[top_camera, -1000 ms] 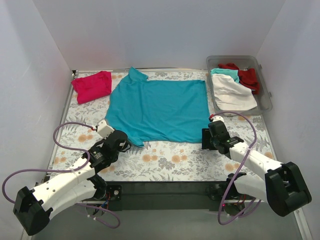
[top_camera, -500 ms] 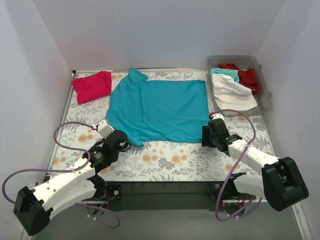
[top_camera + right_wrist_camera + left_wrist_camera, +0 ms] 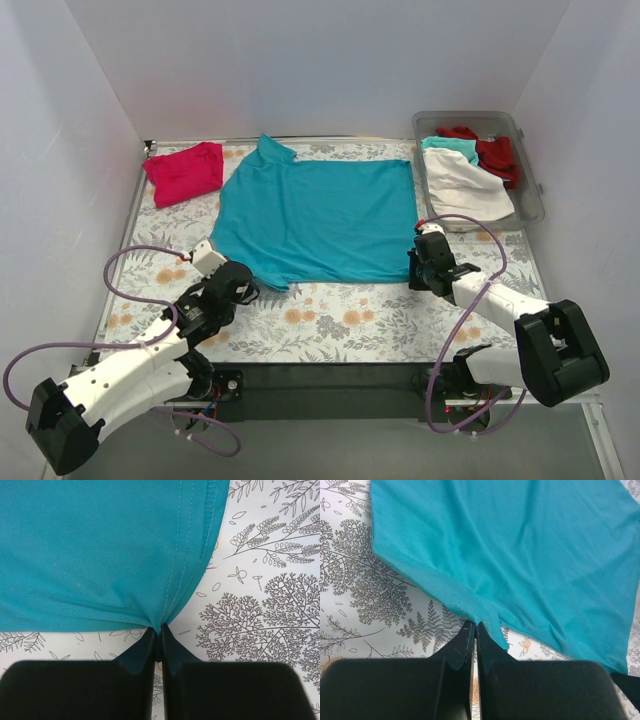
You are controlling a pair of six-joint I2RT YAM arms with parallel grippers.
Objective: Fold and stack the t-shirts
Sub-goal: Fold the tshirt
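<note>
From above, the right claw (image 3: 417,270), gaping a second ago, is now clenched on the near right corner of the teal tee (image 3: 320,215). The left claw (image 3: 256,287) is clamped on the near left corner, so the fold can likely be begun. A pink tee (image 3: 185,172) lies far beyond the left claw, and a bin (image 3: 533,205) of tees beyond the right. Nothing is seen blocking.

Left wrist: the fabric edge is pinched between shut jaws.

Right wrist: the stitched corner is gripped likewise, with bare tabletop (image 3: 260,605) to the right.

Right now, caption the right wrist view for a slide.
Right hand pinching the teal t-shirt at its hemmed corner.
</note>
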